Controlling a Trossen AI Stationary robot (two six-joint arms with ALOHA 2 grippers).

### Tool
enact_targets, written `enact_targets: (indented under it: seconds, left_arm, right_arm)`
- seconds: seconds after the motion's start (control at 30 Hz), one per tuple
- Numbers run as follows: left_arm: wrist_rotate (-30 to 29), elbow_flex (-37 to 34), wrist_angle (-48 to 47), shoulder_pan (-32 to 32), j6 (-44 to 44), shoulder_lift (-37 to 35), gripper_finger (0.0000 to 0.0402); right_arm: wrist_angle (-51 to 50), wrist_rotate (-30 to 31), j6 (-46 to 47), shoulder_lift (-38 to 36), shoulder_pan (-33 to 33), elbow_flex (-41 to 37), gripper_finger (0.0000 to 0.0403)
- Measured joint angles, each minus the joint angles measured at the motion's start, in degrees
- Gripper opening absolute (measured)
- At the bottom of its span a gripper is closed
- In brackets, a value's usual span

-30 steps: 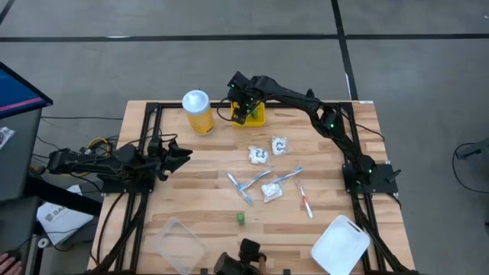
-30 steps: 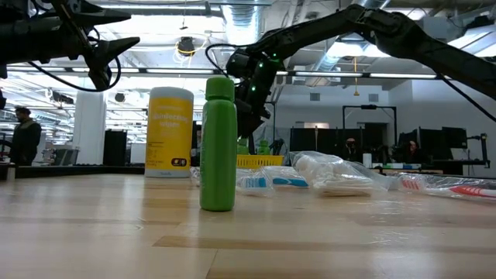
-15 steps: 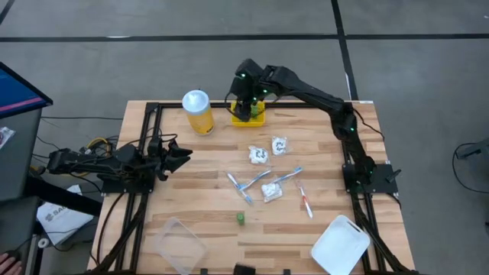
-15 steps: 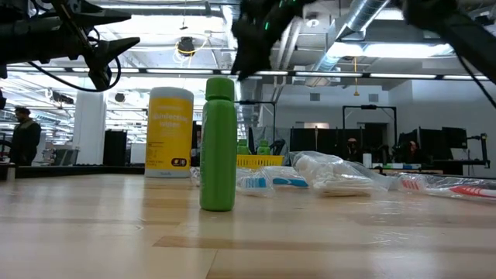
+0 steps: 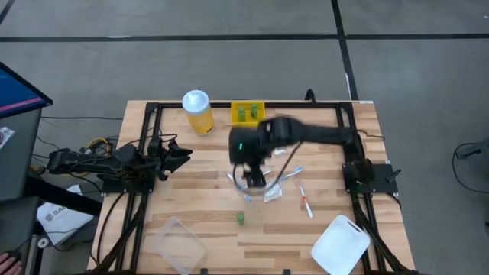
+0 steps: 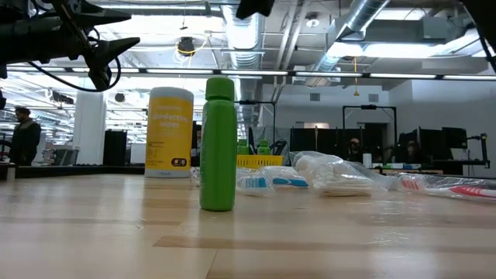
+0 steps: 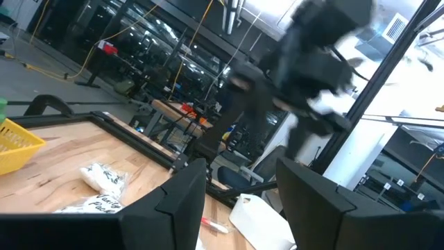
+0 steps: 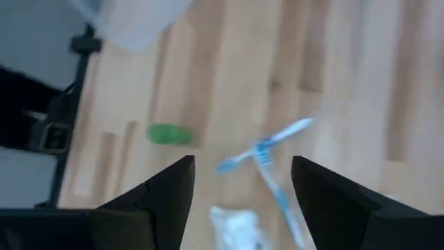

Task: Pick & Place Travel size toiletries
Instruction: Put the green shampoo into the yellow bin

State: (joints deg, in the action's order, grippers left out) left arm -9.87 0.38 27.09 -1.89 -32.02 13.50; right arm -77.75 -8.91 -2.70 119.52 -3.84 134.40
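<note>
One small green piece stands upright on the table near the front; it is the tall green shape in the low view. Two more green pieces stand in the small yellow tray at the far edge. Blue-white brushes, a red-white brush and a white packet lie mid-table. My right gripper hovers open and empty above the brushes; its wrist view shows the green piece and blue brushes below. My left gripper waits open at the table's left.
A tall yellow jar with a white lid stands left of the tray. A clear container lies at the near left, a white lid at the near right. People show in the room beyond the table.
My right gripper has risen from the yellow tray at the far edge and swung quickly toward the near edge, now above the brushes in the middle of the table. Two green pieces show in the tray it has left.
</note>
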Motion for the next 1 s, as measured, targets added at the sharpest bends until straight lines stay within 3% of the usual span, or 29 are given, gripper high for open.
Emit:
enact_targets:
  seconds: [0.33,0.53,1.0]
  left_arm:
    - [0.1,0.0,0.0,0.0,0.0,0.0,0.0172]
    - [0.2,0.0,0.0,0.0,0.0,0.0,0.0172]
    - [0.1,0.0,0.0,0.0,0.0,0.0,0.0172]
  right_arm:
    - [10.1,0.5,6.7,-0.4,-9.4,-10.3,0.0236]
    - [15.0,6.1,6.8,-0.1,-13.6,-15.8,0.0236]
    - [32.0,7.5,10.3,-0.1,-15.5,-30.8,0.0228]
